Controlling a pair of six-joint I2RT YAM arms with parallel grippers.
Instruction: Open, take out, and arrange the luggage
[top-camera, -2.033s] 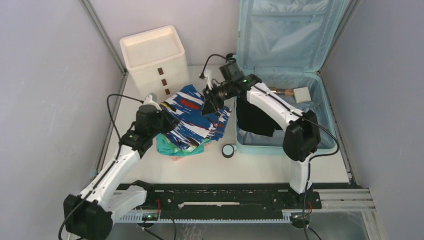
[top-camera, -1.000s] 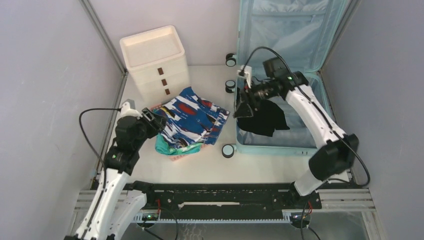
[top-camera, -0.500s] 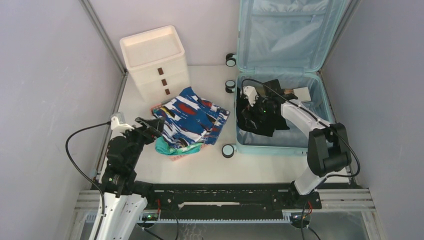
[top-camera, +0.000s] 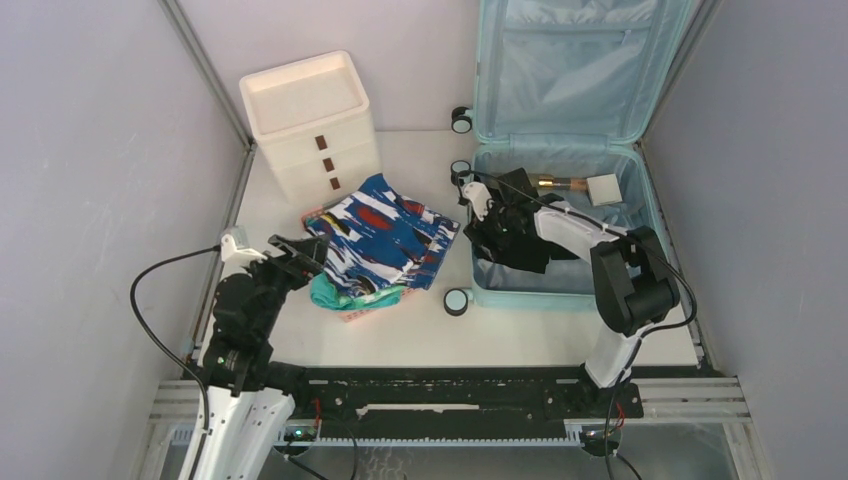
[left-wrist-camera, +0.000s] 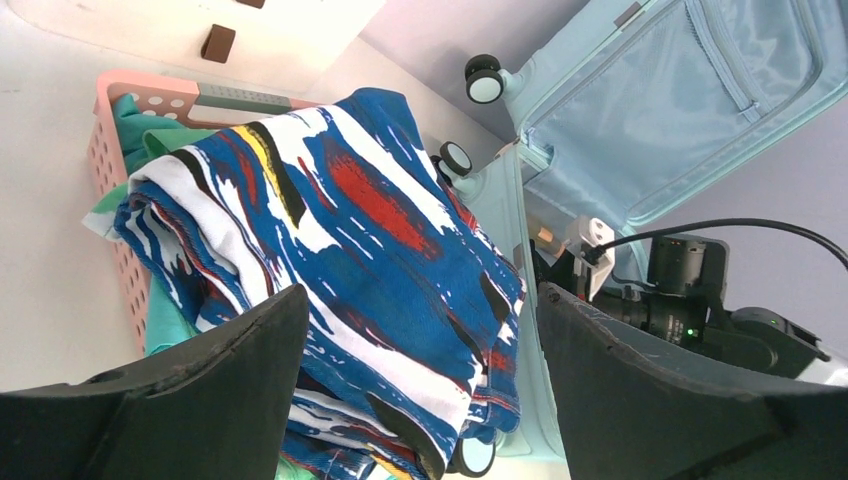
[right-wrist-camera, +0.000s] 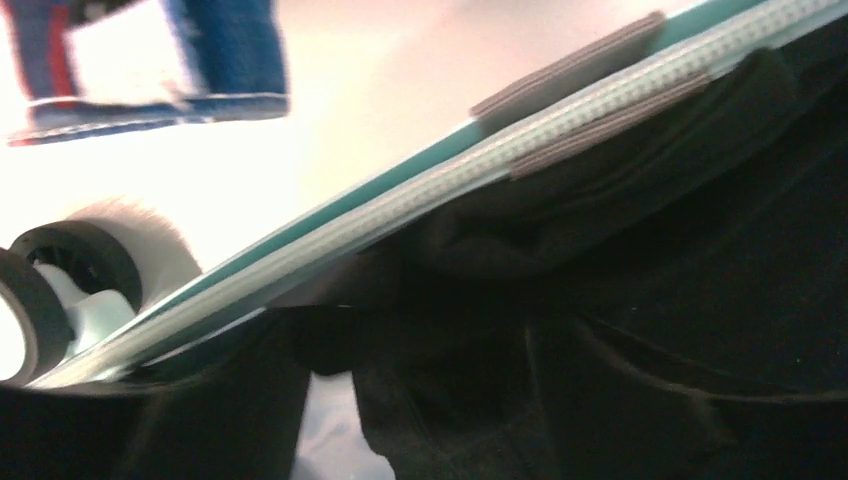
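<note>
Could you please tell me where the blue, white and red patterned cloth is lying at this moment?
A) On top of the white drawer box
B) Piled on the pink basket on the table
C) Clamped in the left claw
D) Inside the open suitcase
B: the patterned cloth lies heaped over the pink basket on the table, to the left of the open suitcase and outside it.

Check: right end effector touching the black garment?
Cannot tell. Right wrist view: black garment lies by the open right end effector, too dark and blurred to show contact.
</note>
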